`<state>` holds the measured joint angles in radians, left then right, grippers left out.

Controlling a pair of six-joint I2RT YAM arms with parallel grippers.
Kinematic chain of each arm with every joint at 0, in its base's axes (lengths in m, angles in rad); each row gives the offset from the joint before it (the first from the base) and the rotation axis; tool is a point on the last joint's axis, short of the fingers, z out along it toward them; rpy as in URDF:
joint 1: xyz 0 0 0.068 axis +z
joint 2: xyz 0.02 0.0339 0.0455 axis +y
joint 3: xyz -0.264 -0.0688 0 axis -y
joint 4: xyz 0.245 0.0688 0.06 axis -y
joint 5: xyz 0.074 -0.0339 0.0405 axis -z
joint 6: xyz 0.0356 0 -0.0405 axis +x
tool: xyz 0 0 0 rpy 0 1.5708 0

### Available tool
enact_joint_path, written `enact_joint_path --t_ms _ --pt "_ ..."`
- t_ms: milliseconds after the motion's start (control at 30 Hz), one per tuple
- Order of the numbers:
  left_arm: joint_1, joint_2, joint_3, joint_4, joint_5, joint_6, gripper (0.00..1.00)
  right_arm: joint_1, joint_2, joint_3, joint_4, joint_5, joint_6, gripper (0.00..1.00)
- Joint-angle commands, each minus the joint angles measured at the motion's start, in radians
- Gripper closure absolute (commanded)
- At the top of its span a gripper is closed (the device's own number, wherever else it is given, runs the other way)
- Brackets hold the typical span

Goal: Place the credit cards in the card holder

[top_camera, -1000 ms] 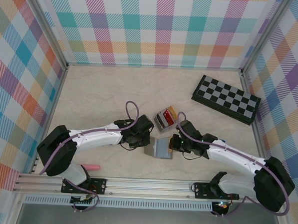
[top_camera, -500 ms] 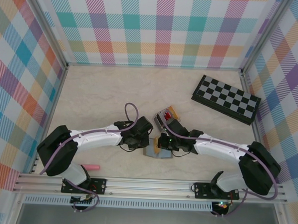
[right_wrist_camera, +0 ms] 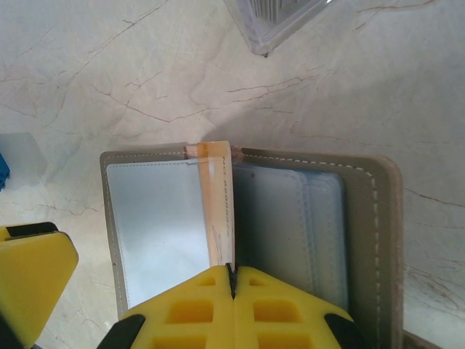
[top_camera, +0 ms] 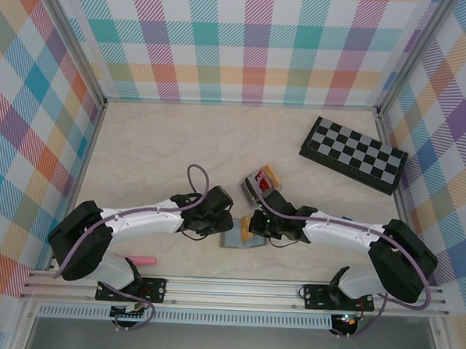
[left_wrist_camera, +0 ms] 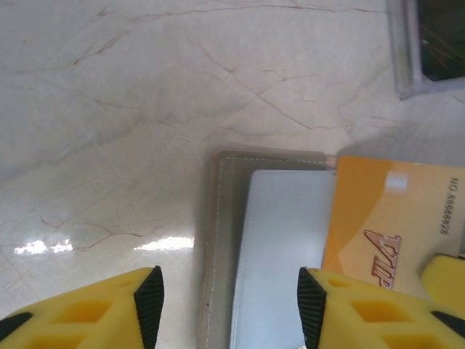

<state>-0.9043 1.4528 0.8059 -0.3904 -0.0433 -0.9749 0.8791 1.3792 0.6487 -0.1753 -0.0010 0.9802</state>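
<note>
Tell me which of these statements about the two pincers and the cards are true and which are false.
1. The right pincer is shut on an orange card. True.
2. The card holder lies folded shut. False: it lies open on the table with its inner slots showing.
3. The left pincer is open. True.
4. The chequered board lies under the card holder. False: it lies well apart from it, towards the far right of the table.
</note>
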Motion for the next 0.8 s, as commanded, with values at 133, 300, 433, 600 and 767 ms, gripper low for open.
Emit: enact_joint_path --t_ms 133,300,433,600,767 --pt "0.008 0.039 0.001 0.06 0.044 0.031 0.4 0.0 -0.027 -0.017 -0.013 0.015 0.024 1.0" --pt "0.008 0.109 0.019 0.034 0.043 0.028 0.53 -0.015 -0.088 -0.013 -0.049 0.026 0.021 1.0" --pt "0.008 0.142 0.023 0.019 0.042 0.029 0.58 -0.029 -0.164 -0.01 -0.123 0.06 0.004 1.0" --pt "0.008 0.152 0.027 0.02 0.048 0.031 0.61 -0.032 -0.229 0.039 -0.306 0.143 -0.032 1.0" --pt "0.008 0.148 0.032 0.017 0.049 0.037 0.62 -0.032 -0.257 0.063 -0.396 0.182 -0.077 1.0"
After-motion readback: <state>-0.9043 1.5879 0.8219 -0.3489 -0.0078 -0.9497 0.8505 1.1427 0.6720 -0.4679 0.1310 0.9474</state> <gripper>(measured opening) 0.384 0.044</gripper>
